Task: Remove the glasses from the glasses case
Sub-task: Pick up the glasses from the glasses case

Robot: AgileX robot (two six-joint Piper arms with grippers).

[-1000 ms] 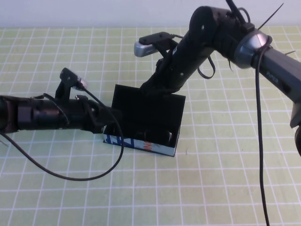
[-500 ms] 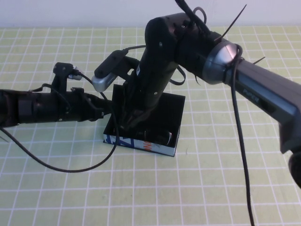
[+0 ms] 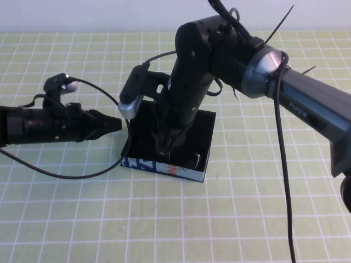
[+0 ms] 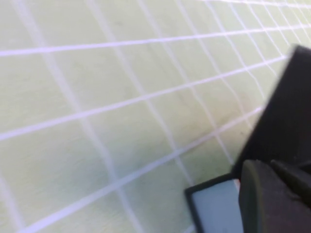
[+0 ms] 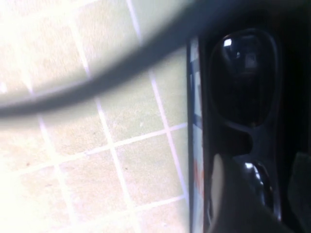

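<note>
High view: right tool (image 3: 169,147) reaches into open glasses case (image 3: 189,174) over the glasses (image 5: 245,92), jaw state unclear; left tool (image 3: 114,124), tips together, just beside it.

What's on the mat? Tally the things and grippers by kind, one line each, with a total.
Glasses case: 1, lid open.
Glasses: 1 pair, inside the case.
Grippers: 2. The left gripper is beside the case's left end; the right gripper reaches down into the case.
Total: 4
</note>
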